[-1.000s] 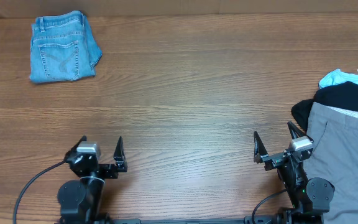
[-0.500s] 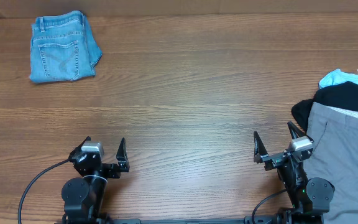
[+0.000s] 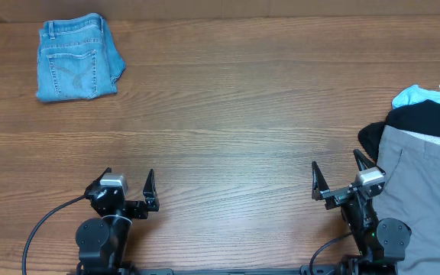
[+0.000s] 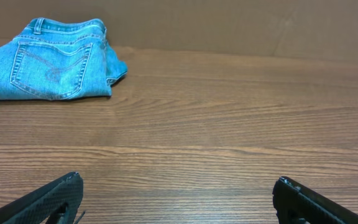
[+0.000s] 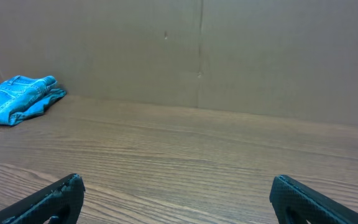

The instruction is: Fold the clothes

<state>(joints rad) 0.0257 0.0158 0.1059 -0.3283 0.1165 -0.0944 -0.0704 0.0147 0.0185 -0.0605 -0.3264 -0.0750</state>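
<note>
Well, folded denim jeans (image 3: 77,58) lie at the surface's (image 3: 228,114) far-left corner, grey trousers (image 3: 422,176) heaped at its right edge; left end effector (image 3: 127,173) and right end effector (image 3: 334,160) both gape, empty.

The jeans (image 3: 77,58) lie at the far left corner of the table (image 3: 235,114). Well apart, at the right edge, trousers (image 3: 426,187) lie on another garment (image 3: 426,118), a top (image 3: 412,95) behind it.
</note>
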